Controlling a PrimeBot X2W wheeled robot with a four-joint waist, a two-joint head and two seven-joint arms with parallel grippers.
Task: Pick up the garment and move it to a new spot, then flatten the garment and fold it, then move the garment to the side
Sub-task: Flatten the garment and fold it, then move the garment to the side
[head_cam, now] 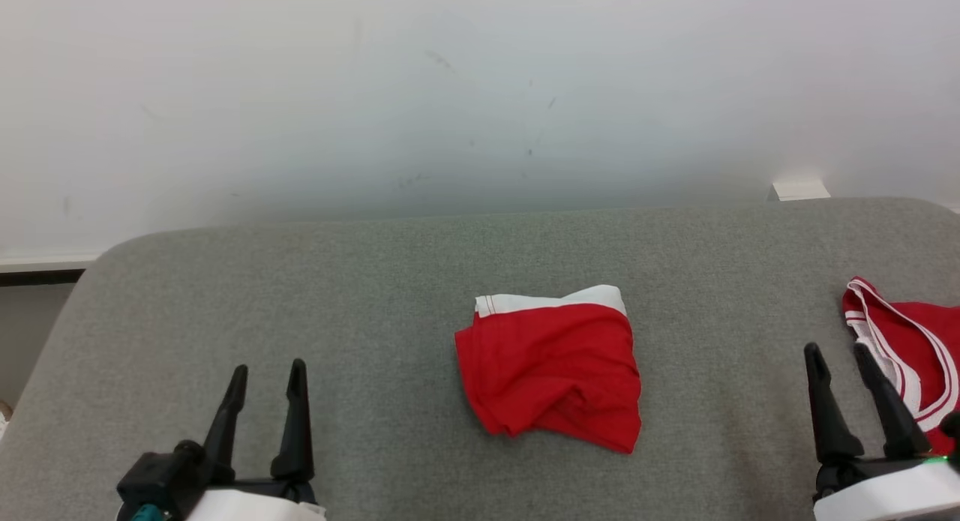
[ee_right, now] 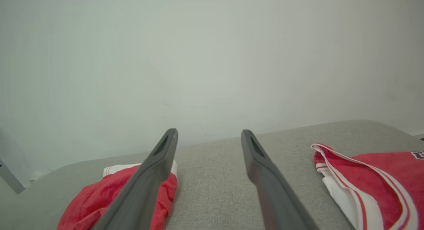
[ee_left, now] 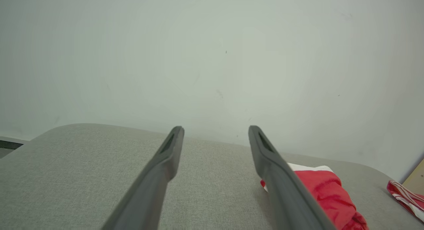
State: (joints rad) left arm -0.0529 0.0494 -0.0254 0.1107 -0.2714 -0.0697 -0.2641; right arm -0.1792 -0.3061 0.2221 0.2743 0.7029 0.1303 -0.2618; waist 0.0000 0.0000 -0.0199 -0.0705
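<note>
Hovering lower left and lower right, left gripper (head_cam: 268,367) and right gripper (head_cam: 836,348) stood spread, empty. Folded garment (head_cam: 551,371) lay centre frame; moving it aside likely needed all layers pinched.

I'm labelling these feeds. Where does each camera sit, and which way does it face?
Head view: on the head, facing forward and down at the gray surface; left gripper and right gripper show, open.
Left wrist view: on the left wrist, facing along its fingers toward the wall.
Right wrist view: on the right wrist, facing along its fingers toward the wall.
Shared: all show the folded red garment and the white-trimmed red garment.
</note>
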